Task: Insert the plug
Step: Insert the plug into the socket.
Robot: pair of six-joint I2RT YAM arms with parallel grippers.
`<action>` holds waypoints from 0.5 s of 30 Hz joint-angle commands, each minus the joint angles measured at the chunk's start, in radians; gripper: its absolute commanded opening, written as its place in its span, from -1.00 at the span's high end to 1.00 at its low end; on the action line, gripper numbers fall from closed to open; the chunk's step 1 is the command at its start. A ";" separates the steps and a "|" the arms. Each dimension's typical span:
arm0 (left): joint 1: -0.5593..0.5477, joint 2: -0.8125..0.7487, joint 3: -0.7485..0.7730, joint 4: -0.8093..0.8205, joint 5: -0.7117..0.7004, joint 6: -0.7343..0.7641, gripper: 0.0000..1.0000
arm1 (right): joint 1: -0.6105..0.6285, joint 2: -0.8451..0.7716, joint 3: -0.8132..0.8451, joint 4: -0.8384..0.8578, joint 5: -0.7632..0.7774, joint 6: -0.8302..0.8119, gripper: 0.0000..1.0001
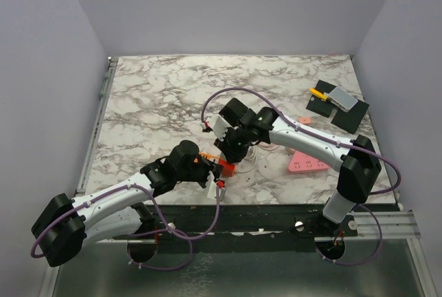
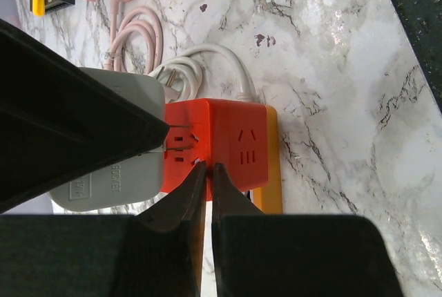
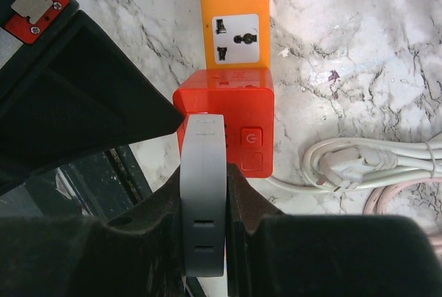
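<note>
The right gripper (image 3: 204,179) clamps the grey plug (image 3: 202,141), its prongs partly showing at the orange socket cube (image 3: 238,103), lower centre of the tabletop (image 1: 152,97). The left gripper (image 2: 208,169) is all but closed, with its tips against the orange socket cube.

A socket cube (image 2: 221,145) sits on a power strip (image 2: 271,173), near middle of the tabletop (image 1: 152,103); an adapter (image 2: 110,138) touches one face. A cable coil (image 2: 207,69) lies just right; a mat (image 1: 338,107), far right.

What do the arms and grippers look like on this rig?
The left arm and right arm have white links between bulky black joints, with a purple cable looping loosely along each. The left gripper and right gripper have matte black wedge-shaped fingers. A red bracket with a screwed silver plate sits by the left one.
</note>
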 commanded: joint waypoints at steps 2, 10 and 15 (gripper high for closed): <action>-0.006 -0.006 -0.010 -0.019 -0.012 -0.003 0.90 | 0.012 0.009 0.011 0.003 0.039 -0.022 0.99; -0.012 -0.001 -0.006 -0.026 -0.007 0.006 0.97 | 0.013 0.011 0.034 0.016 0.068 -0.032 0.99; -0.016 0.002 -0.003 -0.027 -0.010 0.006 0.99 | 0.013 0.015 0.044 0.023 0.061 -0.037 0.99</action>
